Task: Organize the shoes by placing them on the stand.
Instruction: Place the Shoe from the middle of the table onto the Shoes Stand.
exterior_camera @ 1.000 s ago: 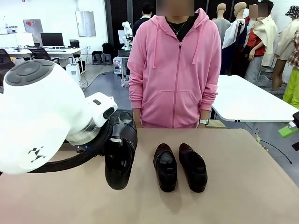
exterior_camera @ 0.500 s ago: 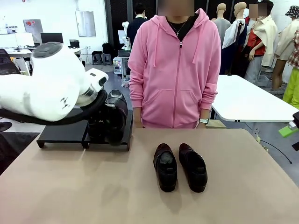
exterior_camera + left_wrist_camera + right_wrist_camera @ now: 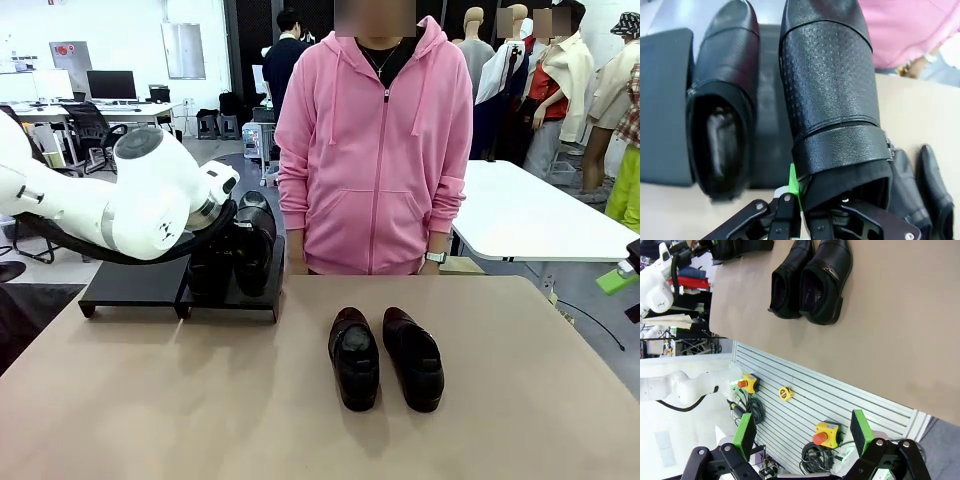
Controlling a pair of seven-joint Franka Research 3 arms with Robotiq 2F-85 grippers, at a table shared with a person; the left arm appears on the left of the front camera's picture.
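Observation:
My left gripper (image 3: 807, 202) is shut on the heel rim of a glossy black shoe (image 3: 830, 95), which it holds over the right tray of the black stand (image 3: 130, 288). In the front view this shoe (image 3: 257, 245) stands toe-up against the left wrist. A second shoe (image 3: 722, 115) lies on the stand right beside it. Two more shoes (image 3: 353, 358) (image 3: 413, 358) lie side by side on the tan table, toes away from me. My right gripper (image 3: 803, 436) is open, off the table's right side, with nothing between its fingers.
A person in a pink hoodie (image 3: 375, 150) stands at the far edge behind the table, hands down. The stand's left tray (image 3: 662, 100) is bare. The tan tabletop (image 3: 200, 400) in front of the stand is open. A white table (image 3: 540, 215) stands at the back right.
My left arm carried the held shoe from above the near-left table back to the stand's right tray. The two shoes on the table and the right gripper stayed put.

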